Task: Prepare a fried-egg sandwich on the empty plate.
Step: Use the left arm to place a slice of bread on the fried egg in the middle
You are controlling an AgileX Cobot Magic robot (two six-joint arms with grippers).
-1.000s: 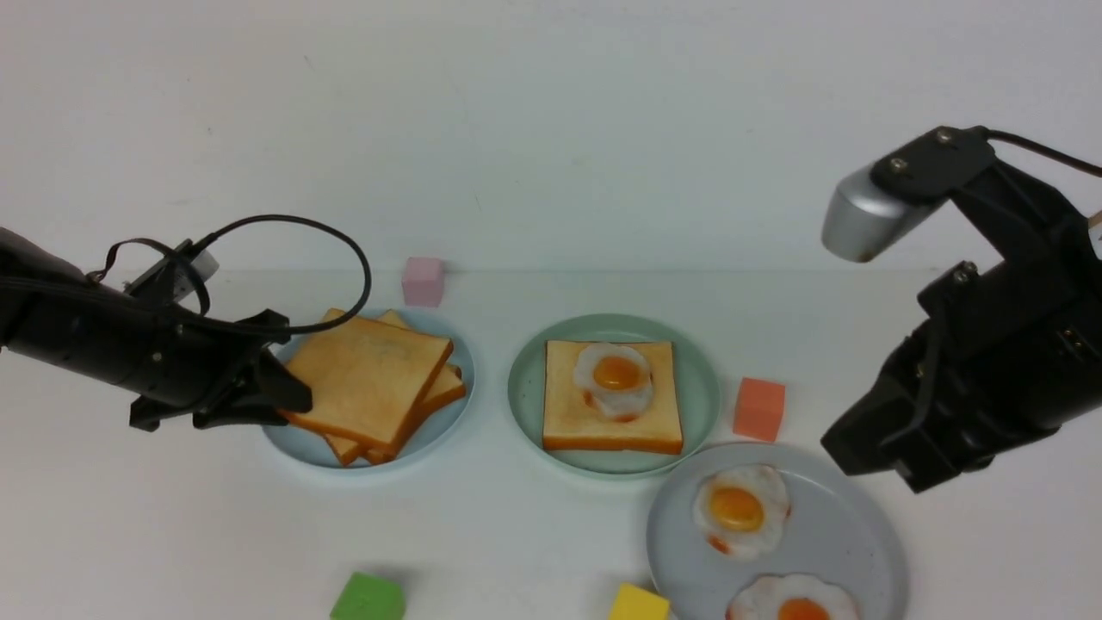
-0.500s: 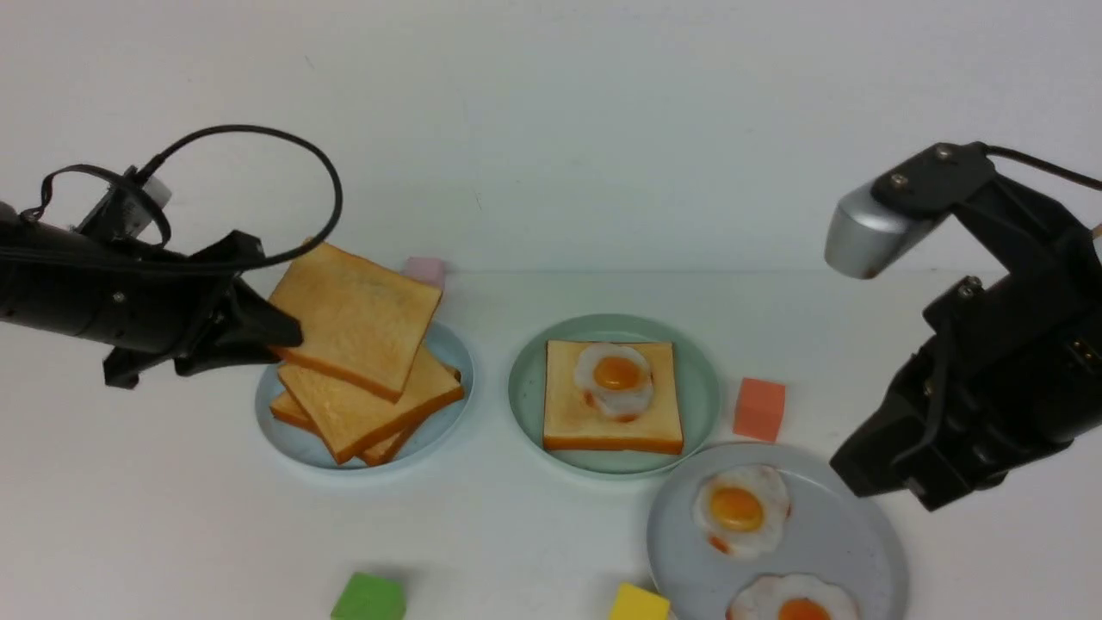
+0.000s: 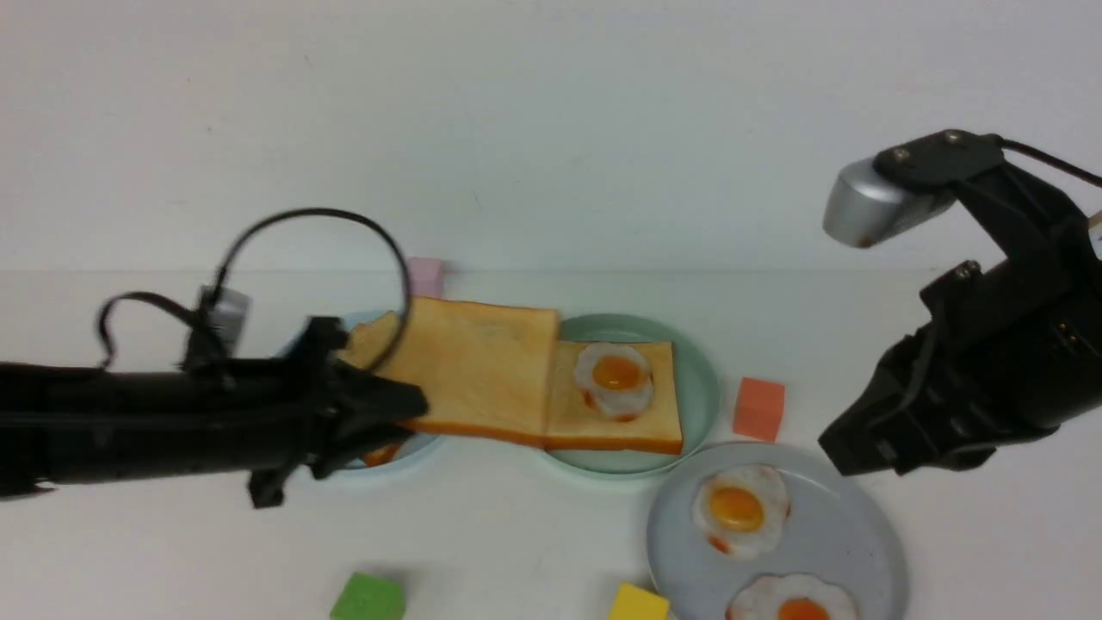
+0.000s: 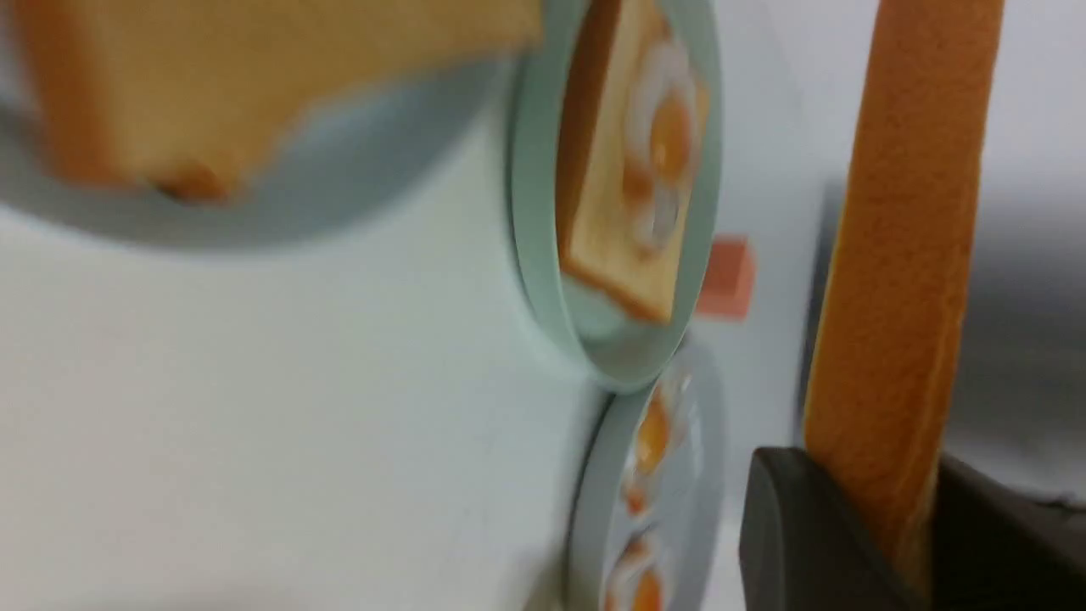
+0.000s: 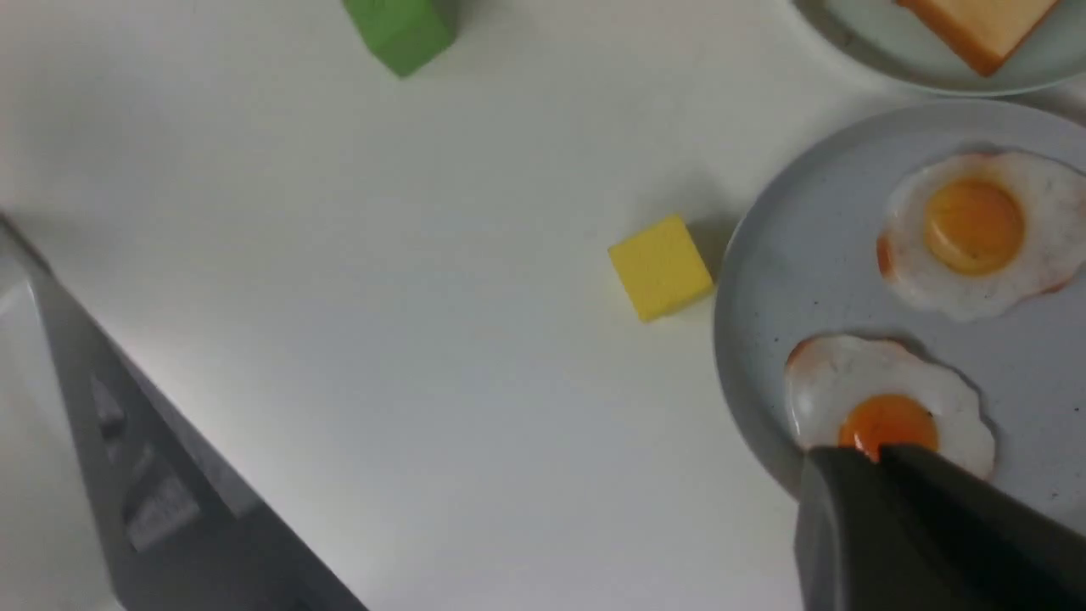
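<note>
A plain white wall [image 3: 551,129] rises beyond both the left gripper [image 3: 405,413] and the right gripper [image 3: 848,455]. It meets a smooth white matte tabletop [image 3: 534,542] in a straight seam behind them. The tabletop spreads beneath and between the two. Soft, even light leaves only faint, blurred shadows. On the near side of the right gripper, a grey slanted panel [image 5: 127,475] borders the tabletop; what it is cannot be told.

Egg [image 3: 616,379] on toast [image 3: 594,422] in middle plate [image 3: 702,387], held slice [image 3: 482,370] overlapping its left, egg plate [image 3: 844,534] front-right.
</note>
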